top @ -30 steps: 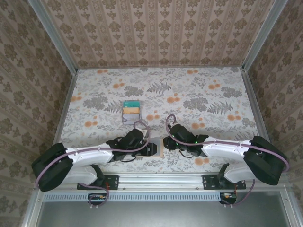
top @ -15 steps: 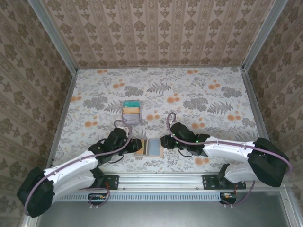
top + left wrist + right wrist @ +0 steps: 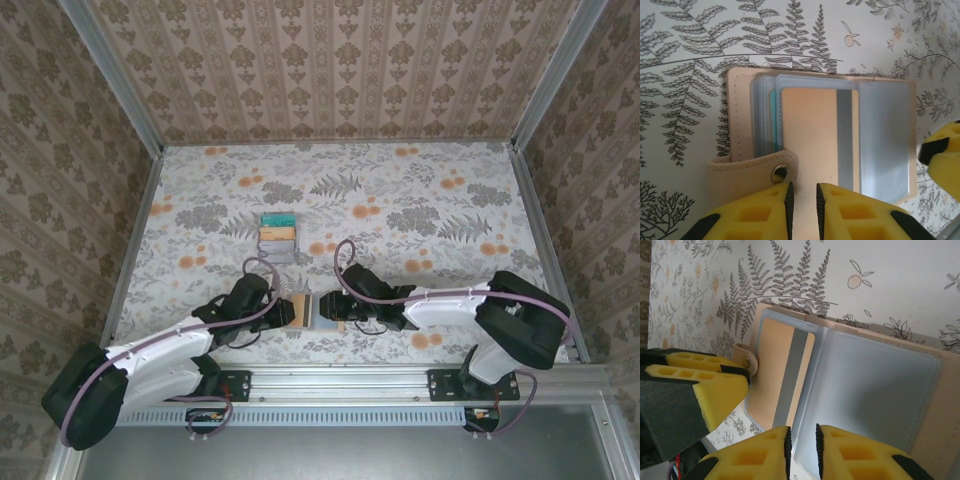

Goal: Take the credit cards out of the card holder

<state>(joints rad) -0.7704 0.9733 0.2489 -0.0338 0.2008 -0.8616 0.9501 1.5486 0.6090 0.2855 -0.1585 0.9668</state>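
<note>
Between my two arms, near the 6 o'clock edge of the table (image 3: 430, 200), the card holder (image 3: 324, 309) lies spread open with its inner face up. Its long axis runs 9 to 3 in the top view. The left gripper (image 3: 296, 312) has it at 3 o'clock and the right gripper (image 3: 338, 312) has it at 9 o'clock, each right at one end of it.

Through the left wrist camera, the peach card (image 3: 810, 135) with a grey stripe sits in the front clear sleeve of the card holder (image 3: 885, 140). It is dead ahead at 12 o'clock of the left gripper (image 3: 802, 197), and its long axis runs 12 to 6. I judge that a straight pull toward 6 is what frees it. The jaws are drawn to a narrow slit at the card's near edge, but I cannot tell whether they truly pinch it. A teal card (image 3: 774, 120) peeks from a sleeve behind, toward 9 o'clock.

Through the right wrist camera, the right gripper (image 3: 802, 440) is part open above the card holder (image 3: 875, 390) at its right panel. That panel's sleeve looks empty to me.

At 11 o'clock from the holder, apart from it, a stack of cards (image 3: 277, 235) in teal, yellow and grey lies on the table.
</note>
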